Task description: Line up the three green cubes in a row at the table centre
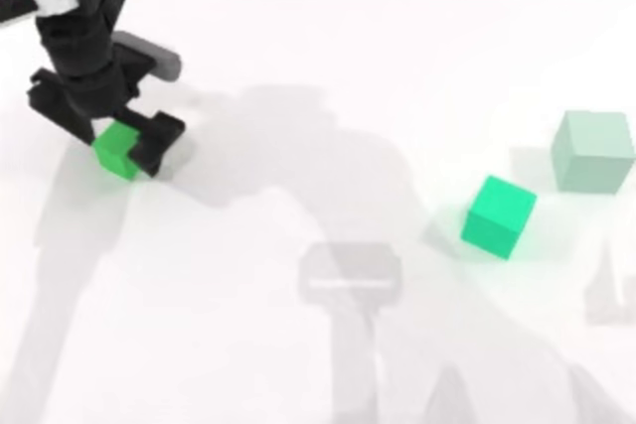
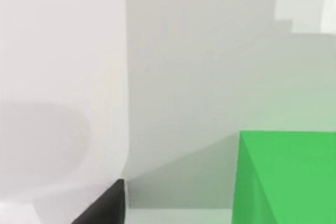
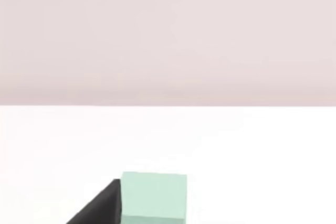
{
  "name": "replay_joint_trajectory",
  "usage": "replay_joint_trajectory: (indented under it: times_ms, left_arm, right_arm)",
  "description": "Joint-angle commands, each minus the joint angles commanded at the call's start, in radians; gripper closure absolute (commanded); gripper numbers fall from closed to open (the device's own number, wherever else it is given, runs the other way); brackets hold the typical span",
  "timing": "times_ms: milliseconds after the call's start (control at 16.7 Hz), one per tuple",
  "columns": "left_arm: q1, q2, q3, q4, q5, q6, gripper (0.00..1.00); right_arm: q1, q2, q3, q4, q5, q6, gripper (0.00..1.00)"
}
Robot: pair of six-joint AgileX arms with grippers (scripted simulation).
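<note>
The small bright green cube (image 1: pixel 119 153) (image 2: pixel 289 177) sits at the table's (image 1: pixel 298 67) left side. My left gripper (image 1: pixel 112 139) is down around it and open; one black finger (image 2: pixel 105 211) stands apart from the cube's side with a bare gap between. The emerald-teal cube (image 1: pixel 499 215) lies right of centre, turned at an angle. The pale mint-grey cube (image 1: pixel 593 151) (image 3: pixel 154 195) is near the right edge. My right arm is out of the top view; its wrist view shows one black finger (image 3: pixel 100 209) beside the mint cube, which lies farther off.
Grey shadows of both arms fall across the white table's middle and front. A pale wall (image 3: pixel 168 35) rises behind the table's far edge.
</note>
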Motion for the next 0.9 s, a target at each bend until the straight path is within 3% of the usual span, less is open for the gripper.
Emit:
replay_joint_trajectory:
  times_ms: [600,900]
  left_arm:
    - [0.000,0.000,0.000,0.000,0.000,0.000,0.98]
    - [0.000,0.000,0.000,0.000,0.000,0.000,1.00]
  right_arm:
    - [0.000,0.000,0.000,0.000,0.000,0.000,0.00]
    - [0.000,0.000,0.000,0.000,0.000,0.000,0.00]
